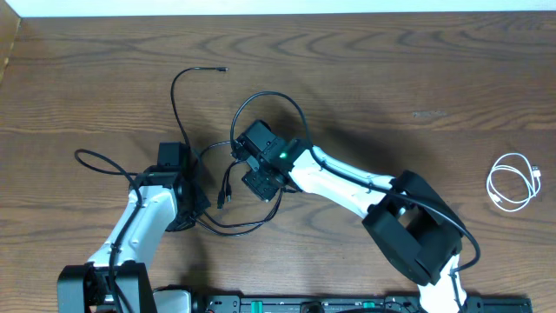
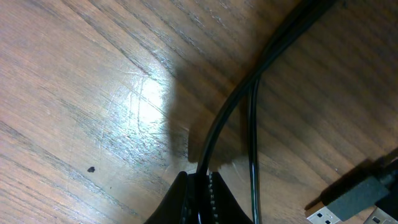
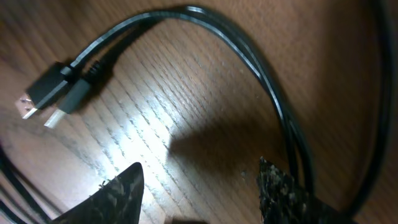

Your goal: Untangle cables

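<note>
You have the black cables knotted together at the middle of the table, between the two arms. The tangle spreads more from side to side than front to back. One loop lies out past your left arm and a rounder loop arches over the head of your right arm. From the overhead view, a thin strand climbs away from the tangle toward the far edge, then bends right and ends in a small plug pointing right. Your left gripper is pinched tight on one black cable. From the fingers it runs diagonally up and to the right in the left wrist view, with a thinner cord just beside it running almost straight up the picture. Your right gripper stands partly spread with nothing in it, and only bare wood shows between its fingers. In the right wrist view a pair of cables lying side by side arcs ahead of it and passes close by the right-hand finger. The pair ends in two USB plugs that lie parallel and touching, metal tips aimed lower left. Overhead, those plugs lie lengthwise front to back, tips toward the near edge. The white cable sits coiled well apart, near the right edge of the table.
</note>
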You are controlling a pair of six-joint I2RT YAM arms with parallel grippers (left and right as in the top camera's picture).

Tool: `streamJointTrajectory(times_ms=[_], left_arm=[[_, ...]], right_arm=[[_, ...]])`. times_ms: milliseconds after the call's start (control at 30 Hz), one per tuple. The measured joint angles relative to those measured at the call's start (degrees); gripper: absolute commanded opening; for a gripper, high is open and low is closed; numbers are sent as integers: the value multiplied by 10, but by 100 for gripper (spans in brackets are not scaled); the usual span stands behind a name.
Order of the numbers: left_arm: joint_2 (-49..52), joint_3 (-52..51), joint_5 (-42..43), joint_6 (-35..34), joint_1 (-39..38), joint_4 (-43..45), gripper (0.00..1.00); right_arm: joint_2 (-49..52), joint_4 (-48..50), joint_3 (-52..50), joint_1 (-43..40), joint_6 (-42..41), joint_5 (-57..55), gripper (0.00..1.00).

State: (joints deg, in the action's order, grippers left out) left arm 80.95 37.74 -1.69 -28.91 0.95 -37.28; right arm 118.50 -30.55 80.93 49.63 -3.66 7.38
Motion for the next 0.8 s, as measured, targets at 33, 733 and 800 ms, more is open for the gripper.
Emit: streamJointTrajectory(times_ms=[33, 733, 800], left_arm=[[0, 0, 0, 0, 0, 0, 8], [0, 0, 0, 0, 0, 2, 8], [0, 0, 0, 0, 0, 2, 8]], right_arm=[[2, 0, 0, 0, 0, 1, 56], [3, 4, 0, 4, -3, 6, 15], [3, 4, 0, 4, -2, 6, 15]])
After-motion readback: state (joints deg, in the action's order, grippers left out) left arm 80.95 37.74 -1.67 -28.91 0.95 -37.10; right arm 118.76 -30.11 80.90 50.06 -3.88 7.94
